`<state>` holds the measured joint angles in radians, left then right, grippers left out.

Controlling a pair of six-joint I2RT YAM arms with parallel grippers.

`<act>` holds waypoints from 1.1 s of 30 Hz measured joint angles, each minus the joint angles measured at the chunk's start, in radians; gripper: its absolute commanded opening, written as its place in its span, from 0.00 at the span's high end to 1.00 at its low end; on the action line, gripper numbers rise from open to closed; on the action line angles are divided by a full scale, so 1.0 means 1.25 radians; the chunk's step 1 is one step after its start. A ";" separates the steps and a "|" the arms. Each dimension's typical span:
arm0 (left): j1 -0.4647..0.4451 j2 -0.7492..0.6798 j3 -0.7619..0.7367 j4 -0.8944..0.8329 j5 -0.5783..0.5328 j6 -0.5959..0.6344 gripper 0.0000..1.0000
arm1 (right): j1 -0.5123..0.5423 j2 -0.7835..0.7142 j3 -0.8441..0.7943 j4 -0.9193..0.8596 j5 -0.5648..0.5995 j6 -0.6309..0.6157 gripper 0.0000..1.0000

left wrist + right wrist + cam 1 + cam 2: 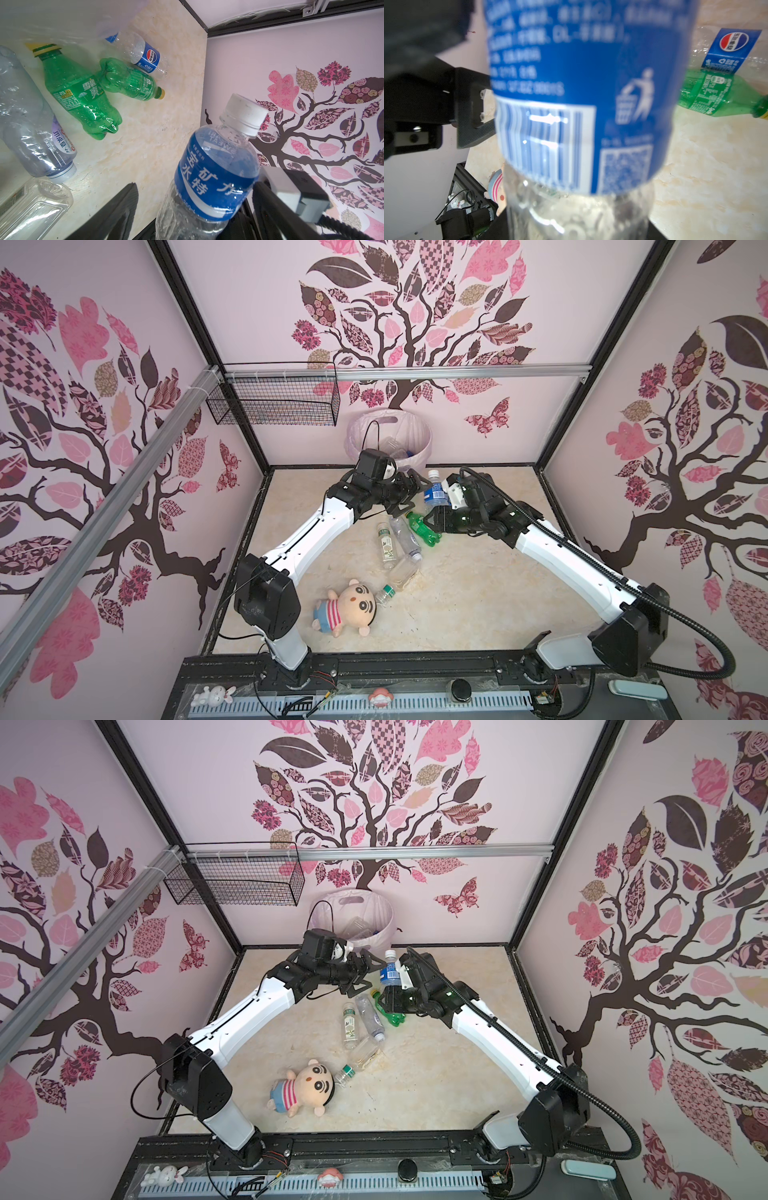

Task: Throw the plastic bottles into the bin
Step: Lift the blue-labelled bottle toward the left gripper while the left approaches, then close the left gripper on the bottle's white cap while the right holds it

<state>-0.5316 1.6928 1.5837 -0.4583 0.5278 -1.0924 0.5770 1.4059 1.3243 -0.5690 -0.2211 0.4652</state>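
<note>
A clear bottle with a blue label and white cap (434, 489) (389, 971) stands upright above the floor, its base in my right gripper (437, 517), which is shut on it. My left gripper (411, 495) (195, 187) is open around the same bottle (216, 166), with a gap at one finger. The bottle (581, 93) fills the right wrist view and hides those jaws. More plastic bottles lie on the floor: a green one (424, 529), clear ones (405, 537) and a green-white labelled one (385, 545). The bin (422, 456) (384, 915) stands behind the grippers with bottles inside.
The left wrist view shows two green bottles (81, 93) (128, 81) and a blue-labelled cola bottle (143, 54) on the floor. A plush doll (349, 608) lies at the front beside a small bottle (384, 593). A black wire basket (274, 402) hangs at the back left.
</note>
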 measured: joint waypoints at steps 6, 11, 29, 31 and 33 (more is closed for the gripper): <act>0.002 0.000 0.000 0.022 0.008 0.001 0.18 | 0.008 0.001 0.010 -0.002 -0.001 0.002 0.51; 0.001 0.000 0.000 0.030 0.010 0.001 0.22 | 0.031 0.007 0.012 -0.005 -0.008 -0.002 0.51; 0.002 0.000 0.000 0.044 0.011 -0.002 0.39 | 0.045 0.010 0.029 -0.009 -0.039 -0.010 0.44; 0.001 0.000 0.000 0.044 0.010 -0.002 0.44 | 0.045 0.010 0.029 -0.009 -0.039 -0.010 0.43; 0.001 0.000 0.000 0.044 0.010 -0.002 0.46 | 0.045 0.010 0.029 -0.009 -0.039 -0.010 0.41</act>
<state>-0.5301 1.6928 1.5837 -0.4030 0.5407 -1.0946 0.6334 1.4181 1.3609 -0.5797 -0.2703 0.4530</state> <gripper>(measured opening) 0.651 0.610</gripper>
